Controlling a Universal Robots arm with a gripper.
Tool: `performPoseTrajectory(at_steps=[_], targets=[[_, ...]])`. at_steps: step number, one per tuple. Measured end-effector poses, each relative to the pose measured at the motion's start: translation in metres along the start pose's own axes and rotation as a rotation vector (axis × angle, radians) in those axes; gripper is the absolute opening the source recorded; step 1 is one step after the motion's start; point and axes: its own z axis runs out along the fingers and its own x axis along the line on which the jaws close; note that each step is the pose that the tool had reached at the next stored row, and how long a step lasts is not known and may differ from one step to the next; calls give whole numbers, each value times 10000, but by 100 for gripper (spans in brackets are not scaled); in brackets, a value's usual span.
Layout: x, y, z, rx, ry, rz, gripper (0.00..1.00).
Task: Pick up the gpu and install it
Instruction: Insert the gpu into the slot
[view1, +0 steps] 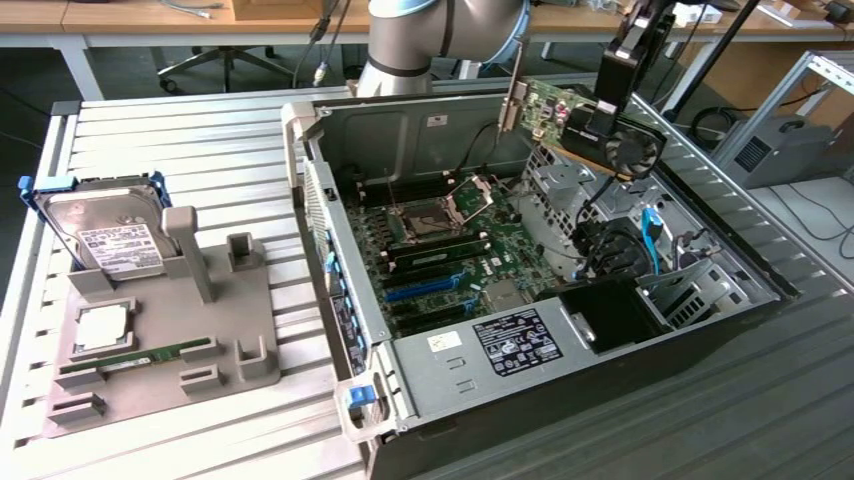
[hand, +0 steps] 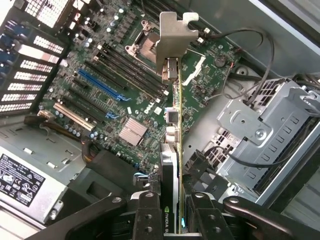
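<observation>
My gripper (view1: 617, 105) is shut on the gpu (view1: 567, 118), a green card with a black fan and a silvery bracket (view1: 511, 100). I hold it in the air above the far side of the open computer case (view1: 400, 400), over the motherboard (view1: 441, 250). In the wrist view the gpu (hand: 173, 150) runs edge-on away from my fingers (hand: 147, 215), its bracket (hand: 172, 42) at the far end, to the right of the blue expansion slot (hand: 97, 85).
At the exterior view's left a grey holder tray (view1: 174, 340) carries a silver hard drive (view1: 107, 235), a processor (view1: 104, 328) and a slim green memory stick (view1: 140, 357). Inside the case are a drive cage (hand: 265, 130), cables and a labelled power supply (view1: 514, 345).
</observation>
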Motion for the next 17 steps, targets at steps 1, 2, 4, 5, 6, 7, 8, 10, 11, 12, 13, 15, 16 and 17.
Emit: performPoseTrajectory(at_steps=[1,2,4,5,6,7,8,10,11,12,13,15,16,17], targets=[[0,0,0,-2,-9,-161,27],[0,0,0,-6,-18,-297,27],[0,0,1,-31,-67,-819,27],[0,0,0,-42,-84,-976,27],[0,0,0,-51,-98,-1100,27],[1,0,1,-67,-118,-1276,27],[0,0,0,-79,-136,-1421,27],[1,1,1,-112,-170,-1641,27],[1,1,1,-128,-189,-1740,27],[2,1,1,-144,-206,-1838,27],[2,2,2,-168,-229,-1952,27],[4,3,3,-227,-284,-2207,27],[4,3,5,-257,-314,-2328,27],[3,3,6,-303,-365,-2573,27]])
